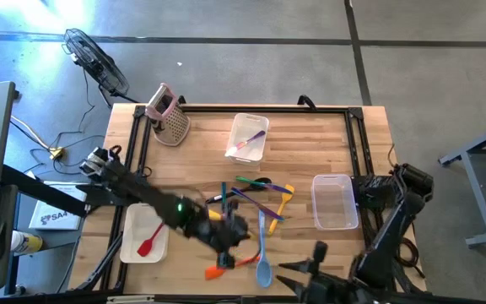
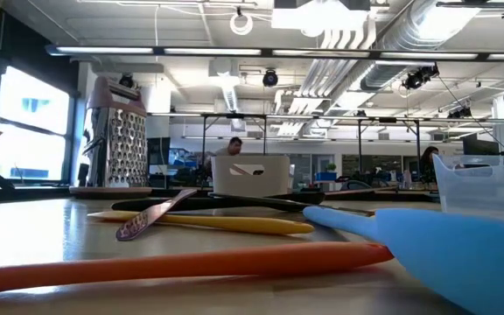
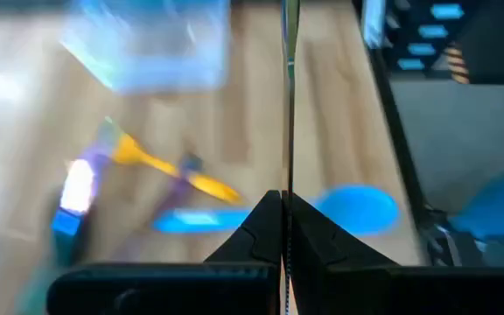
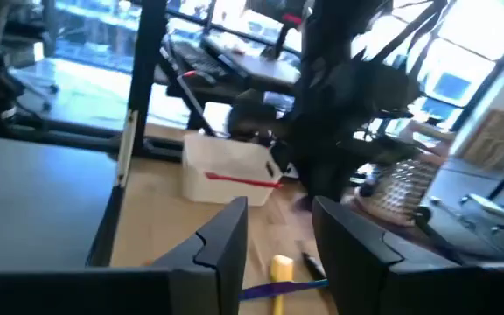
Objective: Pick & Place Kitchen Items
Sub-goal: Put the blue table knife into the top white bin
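Note:
Several slim utensils lie in a loose pile on the wooden table: a blue spoon (image 1: 262, 253), an orange one (image 1: 224, 269), a yellow one (image 1: 285, 199), a purple one (image 1: 251, 201) and a green-and-black one (image 1: 253, 181). My left gripper (image 1: 233, 247) hangs over the pile's near side, shut on a thin dark utensil (image 3: 289, 105) that I see only edge-on. My right gripper (image 1: 298, 263) is open and empty (image 4: 278, 214) near the table's front edge, pointing toward the table's left. My left gripper pinches the thin dark utensil between its two fingers (image 3: 261, 219). The utensil's narrow edge (image 3: 288, 175) runs straight on past the fingertips, along the fingers. Which part of it the fingers are on, and whether its far end rests on anything, I cannot tell.
A white bin (image 1: 133, 245) at the front left holds a red spatula (image 1: 150, 241). A second white bin (image 1: 261, 122) at the back holds a purple utensil. A clear bin (image 1: 334, 201) stands at the right. A pink box grater (image 1: 169, 114) stands at the back left.

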Controlling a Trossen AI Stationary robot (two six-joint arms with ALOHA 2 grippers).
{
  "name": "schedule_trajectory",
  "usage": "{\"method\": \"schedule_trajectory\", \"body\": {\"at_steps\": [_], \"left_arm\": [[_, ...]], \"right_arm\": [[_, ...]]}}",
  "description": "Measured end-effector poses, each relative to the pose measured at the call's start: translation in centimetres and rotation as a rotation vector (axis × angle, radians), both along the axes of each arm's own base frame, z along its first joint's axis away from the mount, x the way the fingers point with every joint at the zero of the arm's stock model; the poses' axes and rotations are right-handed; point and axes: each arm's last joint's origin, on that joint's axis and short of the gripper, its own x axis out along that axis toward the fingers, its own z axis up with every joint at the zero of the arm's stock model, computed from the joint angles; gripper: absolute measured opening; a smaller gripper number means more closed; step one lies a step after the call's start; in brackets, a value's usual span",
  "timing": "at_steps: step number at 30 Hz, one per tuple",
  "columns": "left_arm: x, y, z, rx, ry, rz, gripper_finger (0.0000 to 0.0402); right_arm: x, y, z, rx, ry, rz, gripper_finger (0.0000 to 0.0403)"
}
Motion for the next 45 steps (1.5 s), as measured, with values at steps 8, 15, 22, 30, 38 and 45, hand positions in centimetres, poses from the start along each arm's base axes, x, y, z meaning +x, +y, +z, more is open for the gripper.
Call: {"method": "schedule_trajectory", "body": {"at_steps": [8, 15, 22, 30, 38, 45], "left_arm": [[0.6, 12.4, 9.1, 0.075, -0.020, 0.191, 0.0000], [-0.3, 24.2, 6.7, -0.065, 0.186, 0.454, 0.0000], [0.1, 28.8, -0.2, -0.288, 0.349, 0.449, 0.0000], [1.5, 30.9, -6.2, -0.333, 0.511, 0.421, 0.0000], [0.9, 33.1, -8.7, -0.367, 0.643, 0.527, 0.0000], [0.7, 33.4, -8.7, -0.387, 0.643, 0.543, 0.0000]], "right_arm": [[-0.8, -0.7, -0.7, -0.187, -0.004, -0.187, 0.0121], [0.2, -3.3, -1.3, -0.267, 0.015, -0.288, 0.0121], [0.0, -4.0, -1.2, -0.271, 0.016, -0.296, 0.0121], [0.3, -5.1, -0.6, -0.266, 0.016, -0.321, 0.0121], [0.6, -6.3, -0.6, -0.242, 0.034, -0.328, 0.0121], [0.1, -7.2, -1.3, -0.192, 0.043, -0.323, 0.0121]]}}
